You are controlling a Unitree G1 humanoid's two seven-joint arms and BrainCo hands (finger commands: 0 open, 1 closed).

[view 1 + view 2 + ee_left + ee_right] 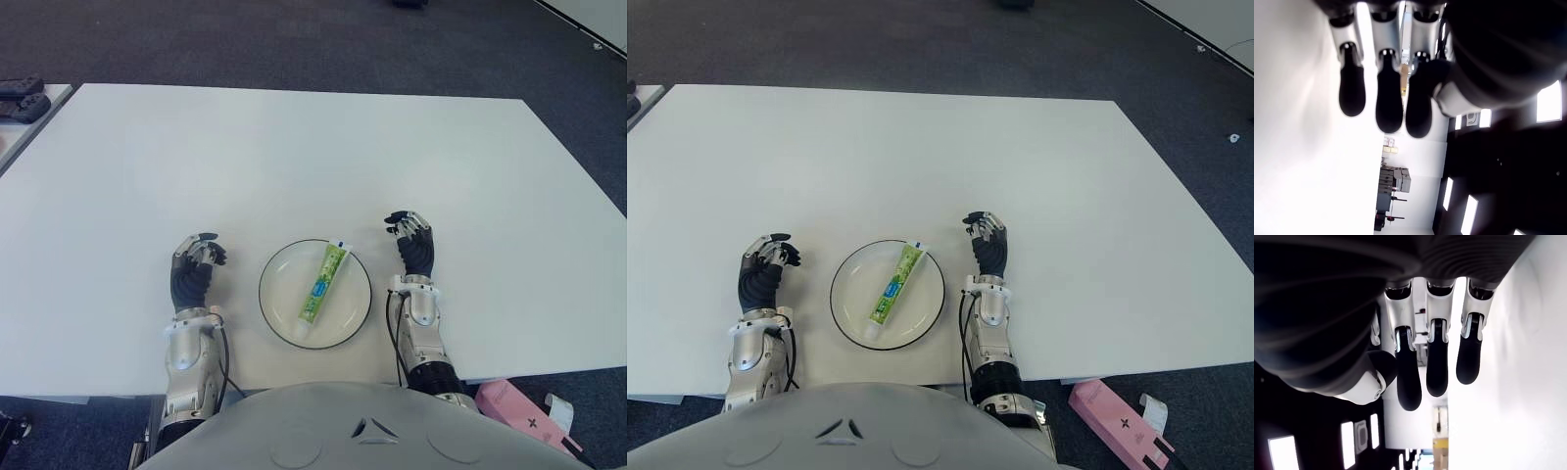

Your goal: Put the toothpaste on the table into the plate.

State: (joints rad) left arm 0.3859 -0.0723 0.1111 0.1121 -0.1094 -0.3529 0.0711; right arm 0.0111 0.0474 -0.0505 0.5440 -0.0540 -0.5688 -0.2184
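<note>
White table (294, 147) fills view, dark carpet (294, 39) beyond far edge. Round white plate (279, 294) with dark rim near front edge, between both hands. Left hand (193, 269) just left of plate, fingers relaxed, empty. Right hand (413, 247) just right of plate, fingers loosely extended, empty. Green toothpaste (321, 286) lies inside plate, slightly tilted, one end overhanging far rim

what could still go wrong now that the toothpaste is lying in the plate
1. The toothpaste lies diagonally with its far end over the rim of the plate; a bump could tip it out.
2. The right hand and left hand flank the plate closely, both holding nothing; a careless retreat might nudge it.
3. The plate sits near the table front edge.
</note>
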